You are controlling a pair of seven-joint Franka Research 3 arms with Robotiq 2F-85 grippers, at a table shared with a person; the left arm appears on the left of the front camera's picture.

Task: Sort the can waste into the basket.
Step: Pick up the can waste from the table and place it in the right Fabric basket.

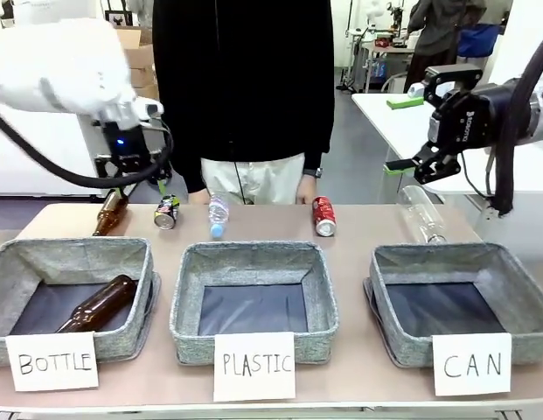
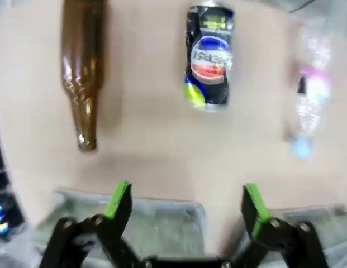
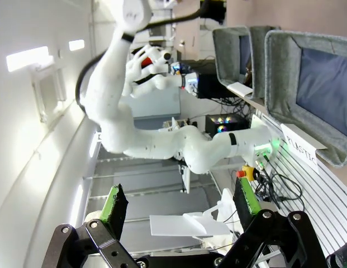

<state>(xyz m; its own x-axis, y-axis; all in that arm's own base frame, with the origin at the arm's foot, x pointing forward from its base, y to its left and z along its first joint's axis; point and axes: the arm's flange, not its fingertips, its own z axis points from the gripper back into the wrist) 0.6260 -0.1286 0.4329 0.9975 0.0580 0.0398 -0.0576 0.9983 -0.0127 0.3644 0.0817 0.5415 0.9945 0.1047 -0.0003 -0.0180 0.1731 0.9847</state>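
Note:
The black can (image 1: 166, 212) with yellow-green print lies on the table's far strip, and the left wrist view looks down on the black can (image 2: 208, 56). My left gripper (image 1: 142, 182) hangs open just above and left of it, holding nothing; its open fingers (image 2: 187, 204) frame bare table. The red can (image 1: 324, 216) lies right of centre on the far strip. The grey basket (image 1: 402, 262) carded "CAN" stands at front right, its dark floor bare. My right gripper (image 1: 415, 168) is raised above that basket's far side, turned sideways and open (image 3: 176, 204).
A brown bottle (image 1: 111, 213) lies left of the black can, and another lies in the "BOTTLE" basket (image 1: 17, 262). Clear plastic bottles (image 1: 219, 214) (image 1: 421, 214) lie on the far strip. The "PLASTIC" basket (image 1: 188, 302) stands in the middle. A person (image 1: 245, 87) stands at the far edge.

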